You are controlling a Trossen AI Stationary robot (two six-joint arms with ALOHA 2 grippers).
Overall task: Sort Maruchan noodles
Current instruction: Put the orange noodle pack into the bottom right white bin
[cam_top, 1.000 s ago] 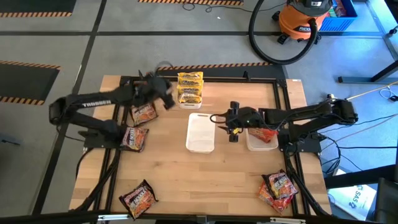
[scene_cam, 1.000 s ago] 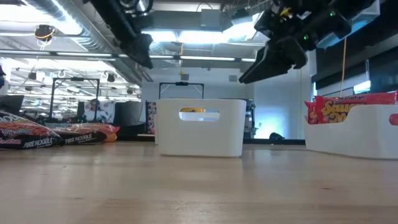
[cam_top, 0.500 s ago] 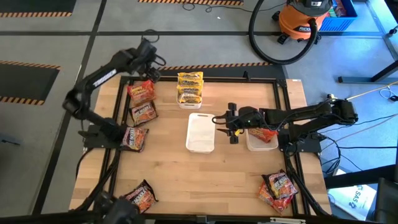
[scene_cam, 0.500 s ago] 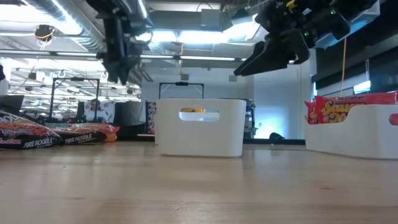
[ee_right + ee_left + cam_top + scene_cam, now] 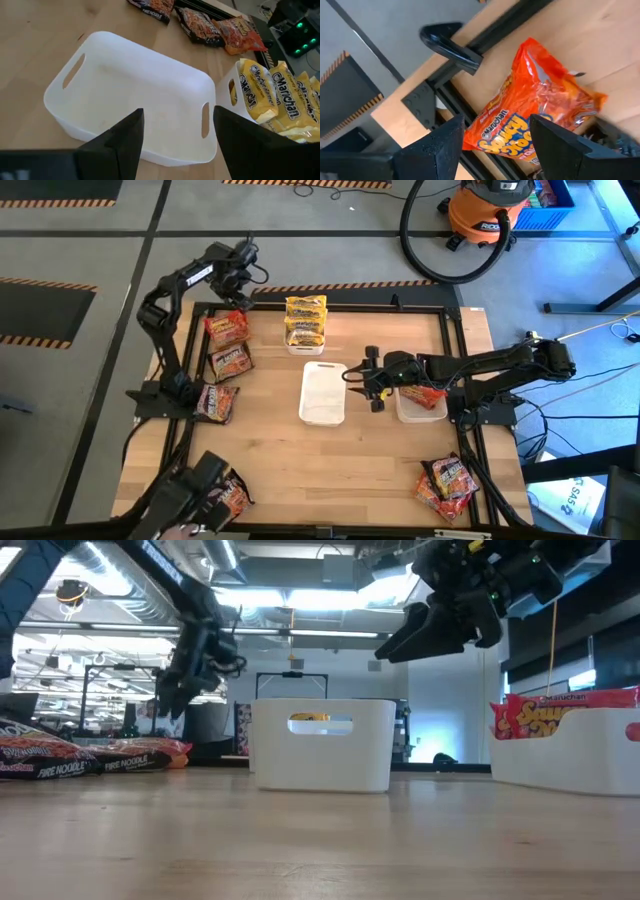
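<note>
While the left gripper [image 5: 238,258] hangs past the far-left corner of the pale wooden table [image 5: 320,465], its jaws spread and empty, the red-orange crinkly plastic noodle packet [image 5: 540,120] lies just beyond its fingers at the table's black frame rail [image 5: 451,52]. The right gripper [image 5: 370,378], also spread and holding nothing, hovers between the empty white plastic tray [image 5: 132,112] in the middle and the right-hand white tray [image 5: 422,408], which already holds a red-orange packet. Yellow packets [image 5: 280,97] fill the far white tray [image 5: 306,347].

To take that far-left packet cleanly, I'd say the left gripper should drop squarely over its middle, clear of the rail, and pinch the crinkly film without dragging it.

Dark maroon packets [image 5: 220,402] lie down the left side and more packets [image 5: 448,478] sit near right. A dark blurred shape [image 5: 180,500] covers part of the near-left packet; I cannot tell what it is.
</note>
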